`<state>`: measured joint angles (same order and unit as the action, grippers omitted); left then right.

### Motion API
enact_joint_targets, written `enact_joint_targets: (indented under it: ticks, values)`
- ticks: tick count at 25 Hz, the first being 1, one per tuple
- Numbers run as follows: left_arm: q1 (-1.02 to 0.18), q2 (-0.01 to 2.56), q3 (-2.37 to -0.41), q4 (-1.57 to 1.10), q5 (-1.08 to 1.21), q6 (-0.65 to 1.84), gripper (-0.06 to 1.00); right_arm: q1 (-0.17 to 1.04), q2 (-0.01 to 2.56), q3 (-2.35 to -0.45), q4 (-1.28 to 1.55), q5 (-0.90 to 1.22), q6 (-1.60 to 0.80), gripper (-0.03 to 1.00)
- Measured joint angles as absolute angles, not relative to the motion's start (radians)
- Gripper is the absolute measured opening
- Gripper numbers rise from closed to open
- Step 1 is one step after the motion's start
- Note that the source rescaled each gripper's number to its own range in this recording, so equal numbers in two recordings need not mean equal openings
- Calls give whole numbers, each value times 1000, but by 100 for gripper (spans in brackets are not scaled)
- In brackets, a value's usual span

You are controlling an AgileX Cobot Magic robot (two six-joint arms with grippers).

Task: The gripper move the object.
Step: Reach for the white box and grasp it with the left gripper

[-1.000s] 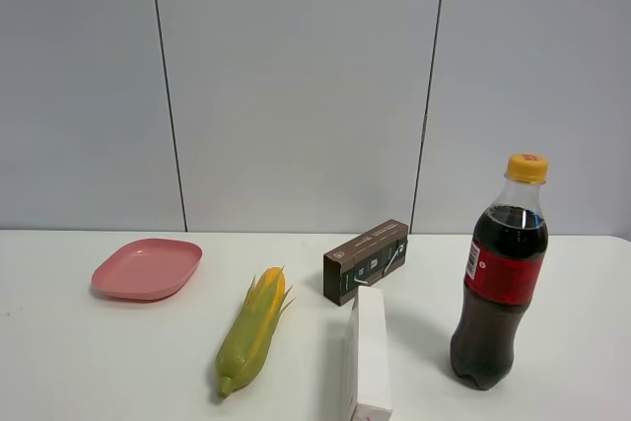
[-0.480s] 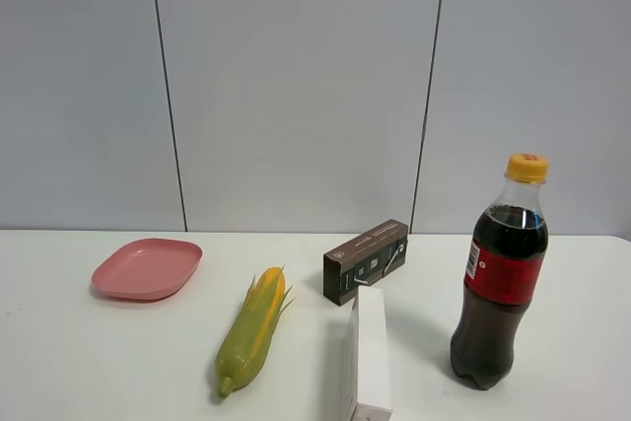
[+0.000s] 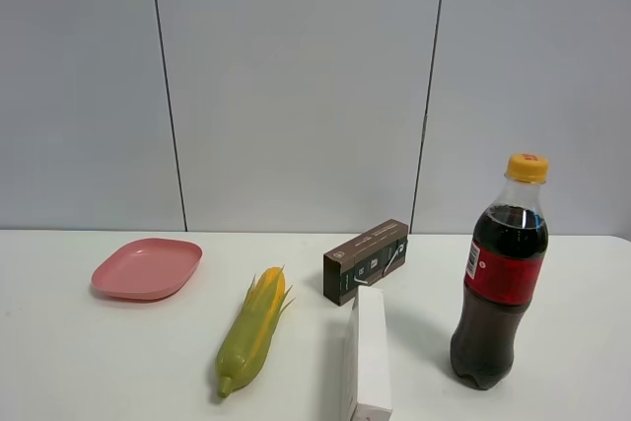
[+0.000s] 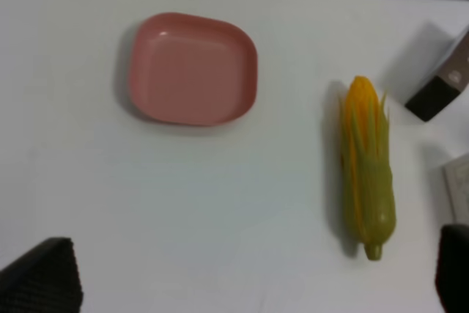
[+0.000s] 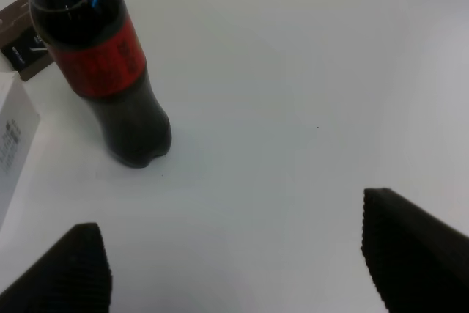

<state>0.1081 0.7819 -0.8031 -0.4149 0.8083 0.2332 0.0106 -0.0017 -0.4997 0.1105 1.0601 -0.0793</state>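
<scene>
Seen from a high camera, a white counter [image 3: 89, 372] in front of a grey panelled wall carries five things. The long white carton [image 3: 368, 357] lies near the front edge, a little right of centre, with one narrow end toward the camera. Just behind its far end sits a smaller dark brown box [image 3: 365, 261]. To the carton's left lies an ear of corn [image 3: 252, 334] in its green husk, roughly parallel to it. Farther left, toward the back, rests a shallow pink plate [image 3: 148, 268]. To the carton's right stands an upright cola bottle [image 3: 499, 283] with a red label and an orange cap. The left wrist camera looks down on the plate and the corn. The left claw [image 4: 245, 284] has its two dark fingers far apart, with only bare counter between them. The right wrist camera shows the bottle and one end of the carton. The right claw [image 5: 234, 269] is likewise spread wide over bare counter, gripping nothing.
</scene>
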Motion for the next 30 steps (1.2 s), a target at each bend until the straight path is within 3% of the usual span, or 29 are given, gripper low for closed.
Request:
enact_joint_targets:
  ticks: [7,15,30]
  values:
    - [-169,999,-934,-371,776,185,98,11,-2,-500,110,1060,-79,100]
    - [-472,1230,-1034,-211,687,-78,98,11,-2,-500,110,1060,-79,100]
    - [-757,1468,-1107,-95,595,-438,90,11,-2,-500,110,1060,-79,100]
